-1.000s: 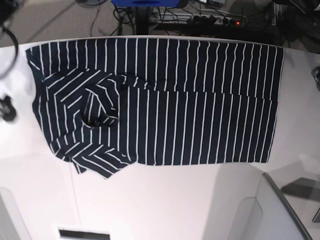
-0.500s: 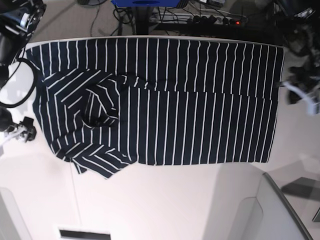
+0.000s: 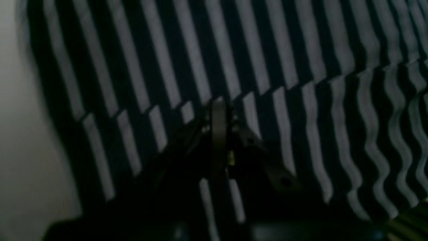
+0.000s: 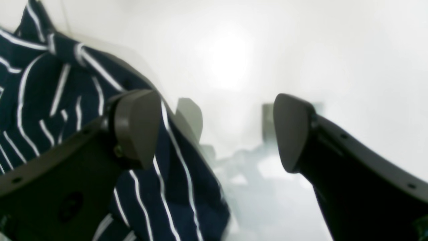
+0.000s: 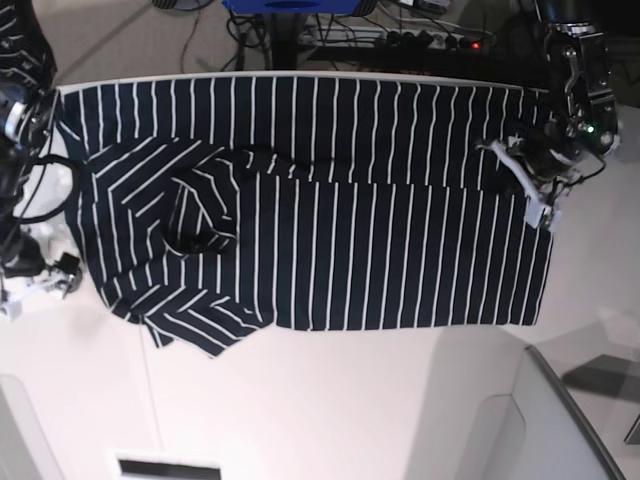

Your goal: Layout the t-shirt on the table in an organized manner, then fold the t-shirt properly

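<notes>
Striped cloth fills nearly all of my left wrist view: the t-shirt [image 5: 320, 200] lies spread along the far edge of the table [image 5: 330, 400], its neck end toward the table's left side as the base view shows it, sleeves bunched and crooked there, hem end toward the right side. My left claw [image 5: 530, 185] is down at that hem end, over the line where one layer of cloth steps onto another, and its fingers [image 3: 219, 134] are pressed fully together. Whether they have pinched cloth between them I cannot tell; the close view is dark and blurred.

My right claw [image 4: 214, 134] sits low by the rumpled sleeve at the neck end, jaws spread wide and holding nothing, one fingertip over the shirt's edge and the other over bare table.

To do this step well, I judge both claws should grip only the top layer at matching edges, lift little, and pull evenly so the stripes stay straight. The messy sleeve probably wants flattening first.

My left arm reaches in from the far right corner, wrist bent down; my right arm hangs at the left edge.
</notes>
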